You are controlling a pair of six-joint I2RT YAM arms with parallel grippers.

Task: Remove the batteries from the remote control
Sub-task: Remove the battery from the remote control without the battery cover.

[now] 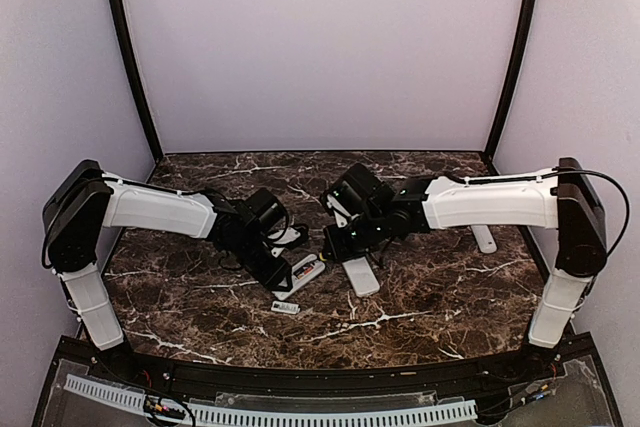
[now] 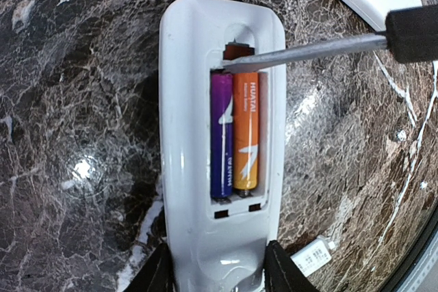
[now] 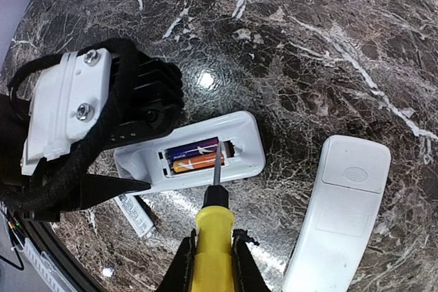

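In the top view, the left arm reaches in from the left edge toward the middle of the dark marbled bench [image 1: 420, 317], but its tip is a black mass there and the grip cannot be read. The left wrist view settles it: the left pincer [image 2: 219, 271] is clamped on the lower end of a white remote [image 2: 185, 135], one black finger against each long side. The remote lies flat, back up, with its battery slot uncovered. Two batteries [image 2: 236, 135] sit side by side inside, purple on the left and orange on the right in that view; the top view shows them only as a reddish speck. A small white cover [image 2: 311, 256] with fine print lies on the bench just beside the remote's gripped end, at the lower right of that frame. The steel blade of a screwdriver [image 3: 213, 237] comes in from the right and its tip rests at the upper end of the batteries. The right wrist view shows its yellow handle and the right pincer [image 3: 212, 264] closed tight around it. Farther right there, a second remote [image 3: 342, 217] lies back up, well apart from the first. The top view alone shows another slim white piece [image 1: 484, 238] under the right arm, too small to identify.
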